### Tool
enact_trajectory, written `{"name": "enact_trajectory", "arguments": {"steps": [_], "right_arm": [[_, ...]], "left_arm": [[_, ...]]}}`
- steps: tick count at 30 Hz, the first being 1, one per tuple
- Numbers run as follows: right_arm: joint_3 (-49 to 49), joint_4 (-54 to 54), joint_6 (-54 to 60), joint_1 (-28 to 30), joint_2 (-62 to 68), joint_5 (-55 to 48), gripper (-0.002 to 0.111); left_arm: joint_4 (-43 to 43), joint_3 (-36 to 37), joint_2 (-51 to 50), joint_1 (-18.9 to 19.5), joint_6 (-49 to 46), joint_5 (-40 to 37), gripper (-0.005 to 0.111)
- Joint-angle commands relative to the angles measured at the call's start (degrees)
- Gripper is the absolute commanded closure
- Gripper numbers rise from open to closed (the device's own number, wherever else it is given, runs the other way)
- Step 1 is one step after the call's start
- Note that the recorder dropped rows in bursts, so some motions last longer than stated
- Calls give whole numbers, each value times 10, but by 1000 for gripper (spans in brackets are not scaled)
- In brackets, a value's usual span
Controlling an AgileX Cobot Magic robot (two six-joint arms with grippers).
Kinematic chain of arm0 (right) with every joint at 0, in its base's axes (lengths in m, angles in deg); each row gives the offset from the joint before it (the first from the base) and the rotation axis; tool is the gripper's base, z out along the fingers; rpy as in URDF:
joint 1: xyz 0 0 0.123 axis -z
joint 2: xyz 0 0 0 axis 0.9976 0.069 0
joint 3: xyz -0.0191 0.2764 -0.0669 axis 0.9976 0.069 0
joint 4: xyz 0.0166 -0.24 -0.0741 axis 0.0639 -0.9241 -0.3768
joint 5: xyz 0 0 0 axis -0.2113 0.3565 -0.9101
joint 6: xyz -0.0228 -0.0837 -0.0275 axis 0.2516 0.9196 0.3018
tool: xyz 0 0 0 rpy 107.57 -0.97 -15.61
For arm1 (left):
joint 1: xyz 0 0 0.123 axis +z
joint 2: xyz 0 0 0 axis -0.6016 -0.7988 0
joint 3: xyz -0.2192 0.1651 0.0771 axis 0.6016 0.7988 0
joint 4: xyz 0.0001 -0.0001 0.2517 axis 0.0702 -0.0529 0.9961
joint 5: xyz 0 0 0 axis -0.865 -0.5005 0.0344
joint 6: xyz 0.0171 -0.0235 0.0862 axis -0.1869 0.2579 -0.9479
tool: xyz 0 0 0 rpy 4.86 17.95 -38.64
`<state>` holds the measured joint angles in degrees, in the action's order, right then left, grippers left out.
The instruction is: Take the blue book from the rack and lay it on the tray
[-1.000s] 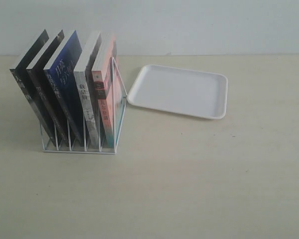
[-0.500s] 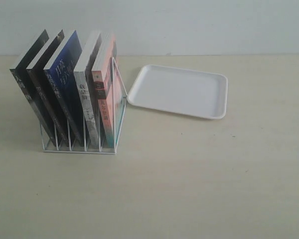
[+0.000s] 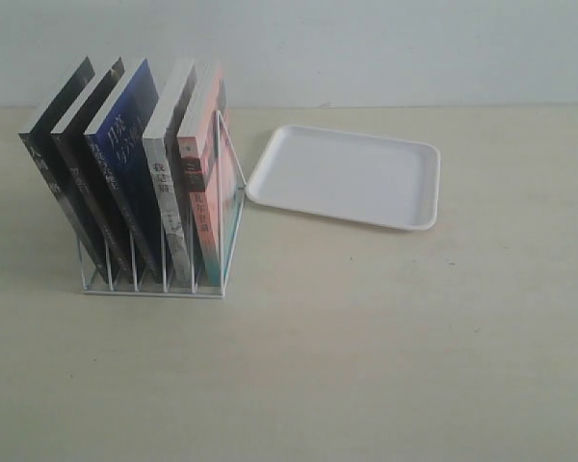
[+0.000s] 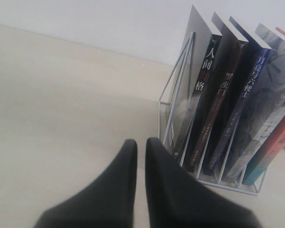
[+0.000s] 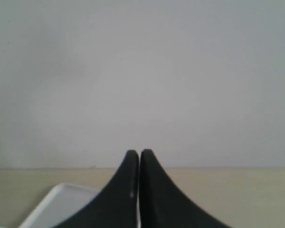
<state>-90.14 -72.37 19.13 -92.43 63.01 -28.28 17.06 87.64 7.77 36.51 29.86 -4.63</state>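
Exterior view: five paperbacks lean in the white wire rack [image 3: 233, 192] on a pale table [image 3: 366, 366]. The blue book [image 3: 133, 130] sits in the middle slot, between a black-covered book [image 3: 77, 173] and a grey-spined one [image 3: 164, 192]. The dividers keep each book apart, which should let one slide out alone. The white tray [image 3: 419, 223] lies bare just beside the rack, seemingly set there to receive the book flat. No arm is in view.

Left wrist view: the left gripper [image 4: 141, 142] is near the rack's [image 4: 167, 85] end, jaws all but closed on nothing. The blue book [image 4: 249, 95] is third in.

Right wrist view: the right gripper [image 5: 139, 153] is clenched and empty, above a tray [image 5: 57, 199] corner.
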Motion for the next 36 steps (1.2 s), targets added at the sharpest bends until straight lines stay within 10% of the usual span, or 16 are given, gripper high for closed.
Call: {"name": "enact_trajectory", "arguments": {"steps": [1, 7, 16, 29, 36], "right_arm": [[-4, 66, -13, -29, 104, -23, 108], [-96, 63, 47, -223, 217, -44, 109], [-472, -323, -250, -460, 427, -551, 109], [-705, -176, -306, -478, 612, -603, 107], [-717, -183, -341, -478, 652, -603, 74]], "left_arm": [[-1, 2, 1, -2, -1, 5, 101], [-1, 2, 1, -2, -1, 5, 101], [-1, 2, 1, -2, -1, 5, 101], [-1, 2, 1, -2, -1, 5, 101], [-1, 2, 1, -2, -1, 5, 101]]}}
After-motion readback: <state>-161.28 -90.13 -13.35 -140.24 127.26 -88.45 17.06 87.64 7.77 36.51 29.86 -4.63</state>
